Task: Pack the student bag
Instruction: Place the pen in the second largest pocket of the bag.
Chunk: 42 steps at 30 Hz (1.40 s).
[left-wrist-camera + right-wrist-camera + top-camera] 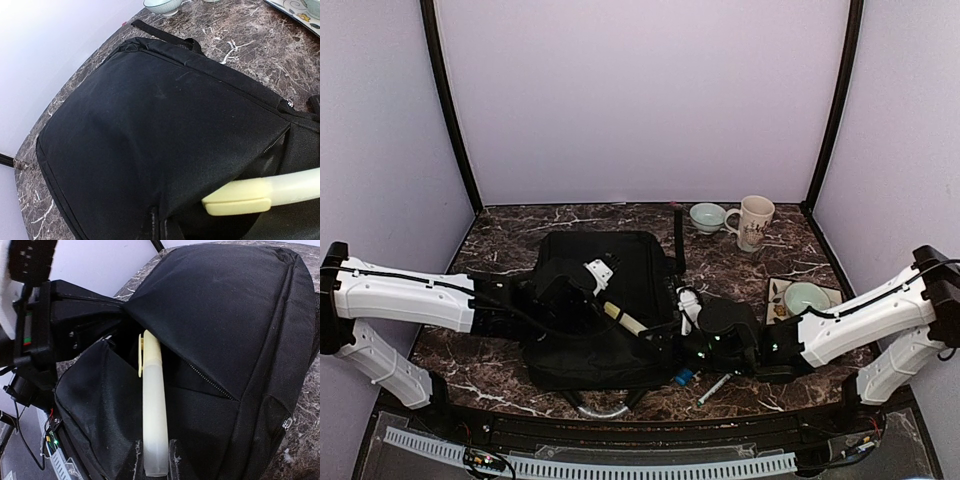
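Observation:
The student bag lies flat in the middle of the table, a big black fabric bag with its zip open. My left gripper is shut on the bag's upper flap and holds it raised off the opening. My right gripper is shut on the butt end of a pale yellow marker pen. The pen's capped end pokes into the opening under the flap. From above, the pen lies slanted between my two grippers. Its cap shows below the flap in the left wrist view.
A cream mug and a small pale bowl stand at the back right. A tray holding a bowl sits at the right. A loose pen and a small blue item lie near the front edge. The bag's strap runs backward.

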### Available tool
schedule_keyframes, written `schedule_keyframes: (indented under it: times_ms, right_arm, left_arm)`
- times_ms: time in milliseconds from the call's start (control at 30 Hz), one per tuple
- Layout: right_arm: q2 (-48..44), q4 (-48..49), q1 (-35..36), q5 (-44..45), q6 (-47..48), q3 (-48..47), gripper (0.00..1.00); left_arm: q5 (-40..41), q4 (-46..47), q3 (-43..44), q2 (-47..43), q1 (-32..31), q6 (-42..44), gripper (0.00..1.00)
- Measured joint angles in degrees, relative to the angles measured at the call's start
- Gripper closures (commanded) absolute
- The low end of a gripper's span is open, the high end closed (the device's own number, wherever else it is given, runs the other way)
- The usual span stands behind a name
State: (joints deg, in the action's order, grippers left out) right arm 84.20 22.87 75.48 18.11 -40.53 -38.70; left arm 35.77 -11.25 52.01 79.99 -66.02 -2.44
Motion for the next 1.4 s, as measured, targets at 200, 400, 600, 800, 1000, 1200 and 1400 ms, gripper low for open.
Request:
schedule_keyframes:
  times_ms: [200,400,600,800,1000,1200,1400]
  right_arm:
    - [3.9,-1.9,0.0,2.3,-2.0,-1.6,1.0]
    - [7.5,-3.9,0.0,5.3,-4.1,-5.2,1.0]
    - [10.5,-5.4,0.0,9.2,-5.9,-8.8,1.0]
    - [12.5,-6.5,0.2,13.1,-7.7,-11.2,1.0]
    - [13.9,-6.1,0.3,15.9,-8.7,-12.3,1.0]
    - [15.6,-2.8,0.4,16.3,-7.3,-12.5,0.97]
    - [15.9,1.2,0.3,13.5,-4.8,-10.9,0.77]
  left_arm:
    - [-0.4,0.1,0.0,1.3,-0.4,-0.4,1.0]
    - [-0.3,0.5,0.0,3.0,-1.1,-1.4,1.0]
    - [-0.8,1.0,0.0,3.0,-1.4,-2.7,1.0]
    - [-3.4,2.0,-0.9,1.8,-1.5,-4.9,1.0]
    - [-7.5,2.2,-2.4,-1.3,-1.9,-7.8,1.0]
    - [-10.0,3.1,-4.8,-3.5,-1.9,-9.4,1.0]
    - [-10.1,5.3,-7.5,-5.3,-2.2,-9.8,1.0]
